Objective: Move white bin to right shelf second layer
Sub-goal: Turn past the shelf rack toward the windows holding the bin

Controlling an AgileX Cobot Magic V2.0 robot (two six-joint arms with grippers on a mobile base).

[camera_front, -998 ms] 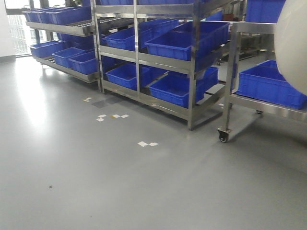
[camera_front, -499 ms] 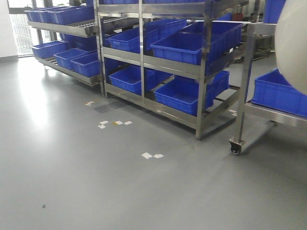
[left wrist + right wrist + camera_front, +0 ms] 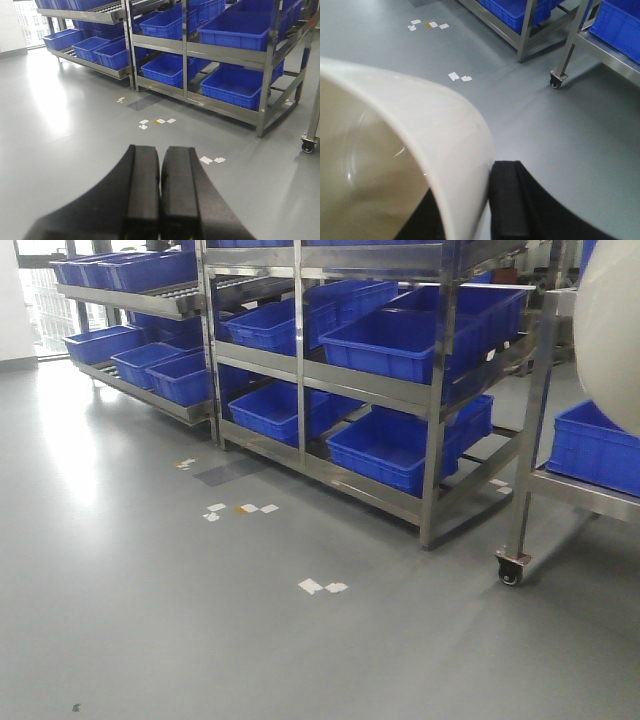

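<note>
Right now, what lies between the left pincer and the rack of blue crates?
Only grey floor with white tape scraps, shown in the left wrist view.

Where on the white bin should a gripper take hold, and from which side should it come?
Grip the rim wall. The white bin has smooth, curved walls with no handle in view, so pinch its thin rim with one finger inside and one outside, coming in over the open edge. The right gripper holds it this way.
</note>
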